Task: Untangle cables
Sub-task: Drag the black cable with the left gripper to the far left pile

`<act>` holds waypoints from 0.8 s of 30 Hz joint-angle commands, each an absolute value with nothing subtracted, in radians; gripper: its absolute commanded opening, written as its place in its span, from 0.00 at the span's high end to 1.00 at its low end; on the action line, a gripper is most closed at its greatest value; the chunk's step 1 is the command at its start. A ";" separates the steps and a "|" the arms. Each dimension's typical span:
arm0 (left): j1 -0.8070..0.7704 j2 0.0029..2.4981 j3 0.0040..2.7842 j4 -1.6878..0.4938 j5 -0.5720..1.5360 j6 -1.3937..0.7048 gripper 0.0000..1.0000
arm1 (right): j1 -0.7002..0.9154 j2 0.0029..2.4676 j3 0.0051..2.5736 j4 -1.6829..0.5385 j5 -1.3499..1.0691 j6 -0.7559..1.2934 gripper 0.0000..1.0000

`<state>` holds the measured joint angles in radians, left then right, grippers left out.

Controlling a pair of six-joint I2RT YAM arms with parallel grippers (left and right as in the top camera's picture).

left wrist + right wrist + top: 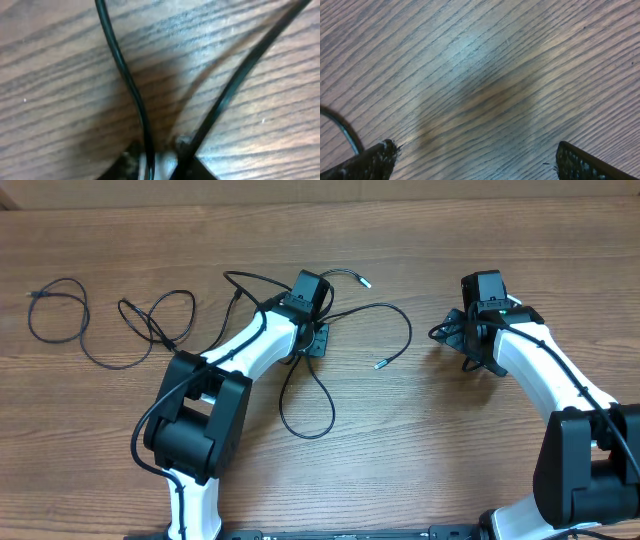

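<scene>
- The step in hand, as I judge it, is taking hold of one strand in the main tangle of cables [408, 330]. The tangle lies around the centre of the table [450, 440] in the overhead view, with loops running out toward 3 and 6 o'clock.
- The left gripper [159, 157] sits low over the wood at that tangle. In its wrist view the left strand [126, 75] runs down from 12 o'clock to between the fingertips [132, 159]. A second strand [240, 75] comes in from 1 o'clock and meets the right-hand fingertip.
- The jaws stand narrow about the left strand, but I cannot tell whether they pinch it yet.
- The right gripper [475, 152] is at 3 o'clock of the tangle, well apart from it. Its jaws are spread wide over bare wood with nothing between them.
- The upper plug tip [365, 281] lies free at 1 o'clock of the left arm's wrist, and the lower plug tip [380, 365] lies free at 4 o'clock.
- A looped cord [155, 330] and a far cord [84, 310] lie out toward 9 o'clock. I cannot tell whether the nearer of them crosses the tangle.
- The next move calls for a firm pinch on a single strand, then a slow lift and a draw toward a free tip. The right gripper would need to come in and pin the rest.
- If both strands are caught together, pulling would likely tighten the knot.
</scene>
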<state>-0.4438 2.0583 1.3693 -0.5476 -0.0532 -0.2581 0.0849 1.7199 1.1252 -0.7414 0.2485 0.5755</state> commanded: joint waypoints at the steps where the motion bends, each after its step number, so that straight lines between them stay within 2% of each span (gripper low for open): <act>1: -0.446 2.073 1.362 -0.529 -0.085 -0.258 0.78 | 0.081 1.719 1.121 -0.735 0.265 0.574 0.00; 7: -0.446 2.078 1.362 -0.525 -0.089 -0.258 0.70 | 0.081 1.719 1.121 -0.735 0.265 0.574 0.00; 14: -0.446 2.134 1.362 -0.493 -0.086 -0.258 0.68 | 0.081 1.719 1.121 -0.735 0.265 0.574 0.00; 15: -0.446 2.134 1.362 -0.492 -0.085 -0.258 0.71 | 0.081 1.719 1.121 -0.735 0.265 0.574 0.00; 18: -0.446 2.133 1.362 -0.493 -0.085 -0.258 0.96 | 0.081 1.719 1.121 -0.735 0.265 0.574 0.00; 24: -0.446 2.133 1.362 -0.509 -0.042 -0.258 0.96 | 0.081 1.719 1.121 -0.735 0.265 0.574 0.00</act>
